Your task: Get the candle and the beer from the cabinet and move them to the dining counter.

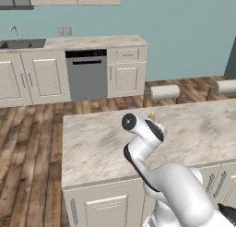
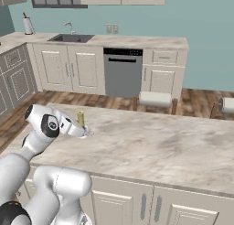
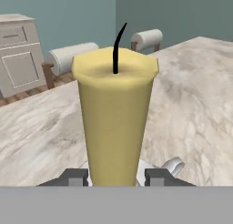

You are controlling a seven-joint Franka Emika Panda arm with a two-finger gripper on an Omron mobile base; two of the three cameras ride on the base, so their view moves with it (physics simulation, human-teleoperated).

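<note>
The candle [image 3: 114,118] sits clamped in my gripper [image 3: 116,176], low over the dining counter [image 2: 173,151] near its edge, I judge for setting down.

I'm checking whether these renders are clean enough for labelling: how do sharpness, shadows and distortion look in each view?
Hand view: the candle is sharp but stretched by closeness, widening toward its top, wick crisp. Left base view: soft and low in detail, even flat light, no hard shadows on the dining counter. Right base view: likewise soft, no glare; the candle is small beside the gripper.
</note>
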